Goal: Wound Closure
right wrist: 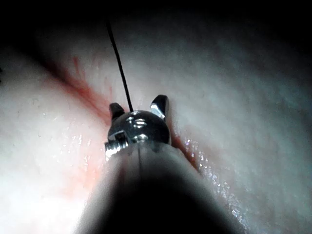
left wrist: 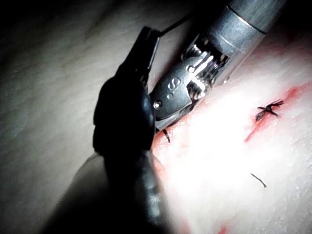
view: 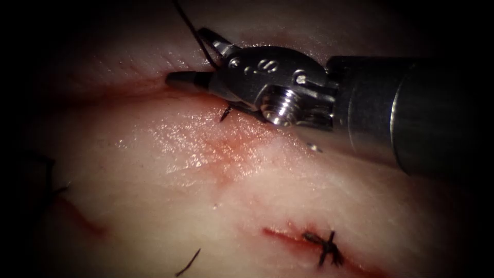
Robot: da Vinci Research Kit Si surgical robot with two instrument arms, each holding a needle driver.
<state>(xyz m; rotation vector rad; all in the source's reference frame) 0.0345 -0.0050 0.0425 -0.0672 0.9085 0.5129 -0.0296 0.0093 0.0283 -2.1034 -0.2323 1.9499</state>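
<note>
My right tool comes in from the right and lies over the cut, its jaws open in a V. A taut black thread runs down between the two jaws to the tissue. The right wrist view shows the same: open right tool, thread in the gap, red cut beneath. In the left wrist view my left tool is a dark shape beside the right tool, shut on the thread that leaves its tip. A short thread end sticks out under the right tool.
A tied stitch closes a red part of the cut at the lower right, also seen as the stitch. A loose cut thread end lies on the tissue near the bottom. Another dark stitch sits at the far left. Red fluid stains the middle.
</note>
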